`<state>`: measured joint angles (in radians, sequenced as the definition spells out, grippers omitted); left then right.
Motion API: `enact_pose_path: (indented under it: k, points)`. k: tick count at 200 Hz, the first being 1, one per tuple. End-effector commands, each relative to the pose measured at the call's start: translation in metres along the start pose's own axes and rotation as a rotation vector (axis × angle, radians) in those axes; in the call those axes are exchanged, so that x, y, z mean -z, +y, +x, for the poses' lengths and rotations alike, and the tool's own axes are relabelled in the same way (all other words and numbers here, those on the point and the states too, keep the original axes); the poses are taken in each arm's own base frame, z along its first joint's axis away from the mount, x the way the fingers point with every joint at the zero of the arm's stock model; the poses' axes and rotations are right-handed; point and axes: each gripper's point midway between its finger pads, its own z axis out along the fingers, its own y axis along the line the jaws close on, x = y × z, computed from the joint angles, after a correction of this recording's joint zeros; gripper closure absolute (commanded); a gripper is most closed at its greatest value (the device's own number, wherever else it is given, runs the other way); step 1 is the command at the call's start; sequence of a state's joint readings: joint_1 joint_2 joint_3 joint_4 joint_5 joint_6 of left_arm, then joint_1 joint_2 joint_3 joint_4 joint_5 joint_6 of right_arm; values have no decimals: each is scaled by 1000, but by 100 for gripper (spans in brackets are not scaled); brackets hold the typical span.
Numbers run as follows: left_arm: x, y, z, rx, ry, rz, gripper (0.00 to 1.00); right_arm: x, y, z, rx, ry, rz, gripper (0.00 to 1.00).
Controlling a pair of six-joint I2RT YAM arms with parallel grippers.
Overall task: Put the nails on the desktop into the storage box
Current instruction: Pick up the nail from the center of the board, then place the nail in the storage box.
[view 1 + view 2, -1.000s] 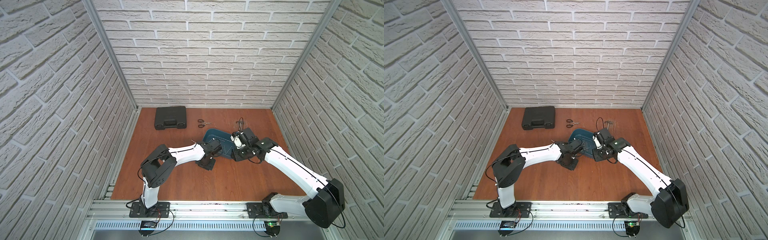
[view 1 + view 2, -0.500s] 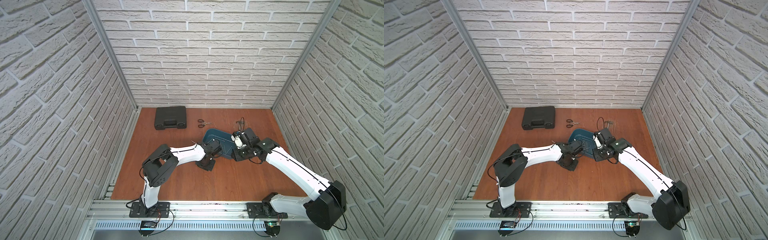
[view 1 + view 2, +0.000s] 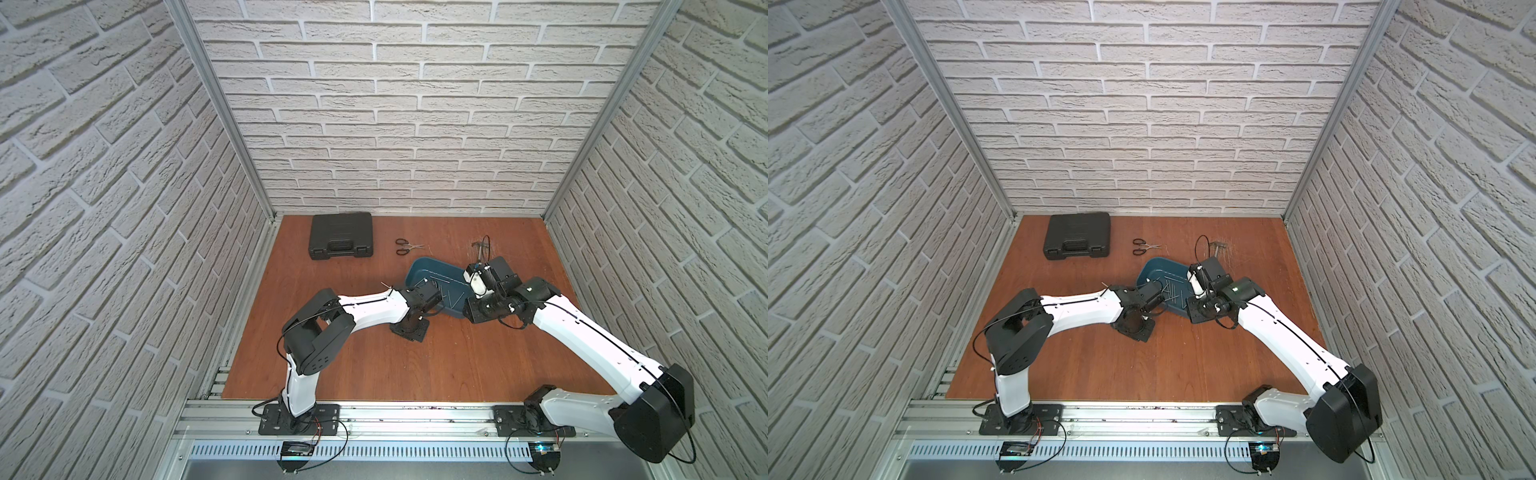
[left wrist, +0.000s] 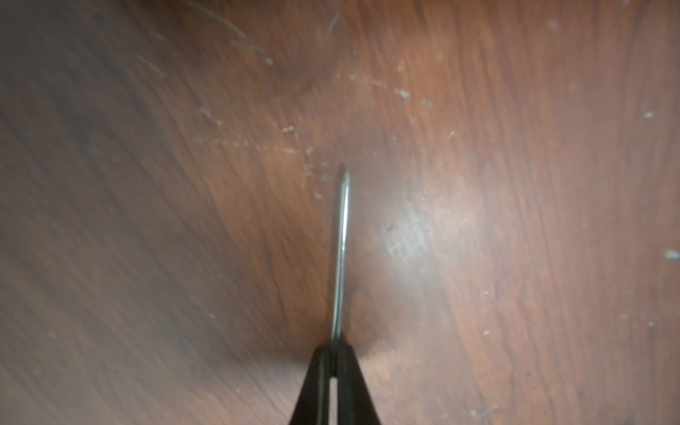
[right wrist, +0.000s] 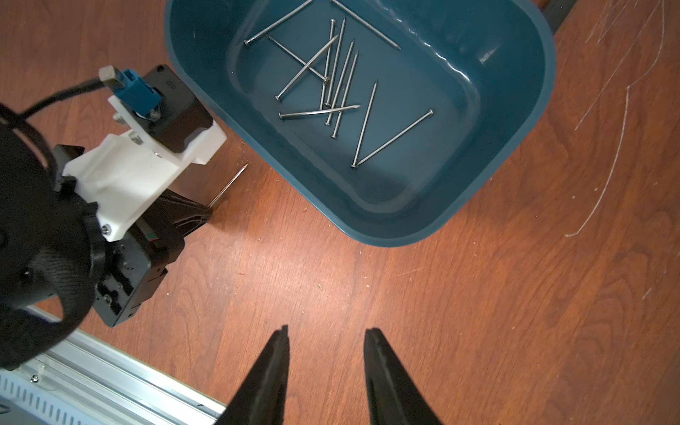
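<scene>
Left gripper (image 4: 335, 355) is pinched tight on one nail (image 4: 341, 250). It grips one end, and the rest of the shaft sticks out past the fingertips, tapered tip outward. That wrist view is blurred, so I can't tell if the nail touches the desktop (image 4: 515, 220) or sits just above it. The right wrist view shows the same gripper low over the board, just outside the near-left corner of the box (image 5: 533, 110).

Box is right of centre on the desktop, mid-depth and skewed to the board's edges in both top views (image 3: 415, 270) (image 3: 1148, 270). About ten nails (image 5: 331, 84) lie flat on its floor. Most are in a crossed heap, and two to one side meet in a V.

Right gripper (image 5: 327, 329) has its fingers apart at a moderate gap with nothing between them. It's over bare board on the near-right side of the box, not touching it.

The rest is all along the far edge, well apart from both grippers:
- Case (image 3: 341, 235): far-left corner, closed.
- Scissors (image 3: 405, 246): just right of the case, beyond the box.
- Hammer (image 3: 1220, 244): further right, small and partly behind the right arm's cable, hard to make out.
</scene>
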<state>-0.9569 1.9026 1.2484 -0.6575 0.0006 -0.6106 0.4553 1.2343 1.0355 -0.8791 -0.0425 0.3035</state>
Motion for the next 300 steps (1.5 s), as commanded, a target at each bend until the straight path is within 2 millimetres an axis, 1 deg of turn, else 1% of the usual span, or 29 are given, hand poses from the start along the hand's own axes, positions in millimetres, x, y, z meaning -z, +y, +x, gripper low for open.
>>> enact_pose_path:
  k: [1,45,90,154,188,233,267,300]
  points:
    - [-2,12,18,17,51,-38,100,2,-1,-1,-13,-20,-1,62]
    - [14,18,13,17,20,-51,100,0,0,-3,-10,-20,-4,62]
    - [25,23,12,23,-5,-60,100,-1,1,-5,-8,-21,-10,62]
    - [38,27,9,33,-32,-70,100,-13,5,-4,-12,10,-30,62]
    - [51,29,4,35,-58,-72,100,-20,5,-1,-14,31,-30,62]
    - [76,29,-13,28,-112,-67,100,-27,5,1,-19,48,-32,62]
    - [94,25,-32,13,-155,-52,100,-30,5,3,-28,58,-30,62]
    - [108,20,-51,-3,-191,-34,100,-29,4,2,-33,52,-28,62]
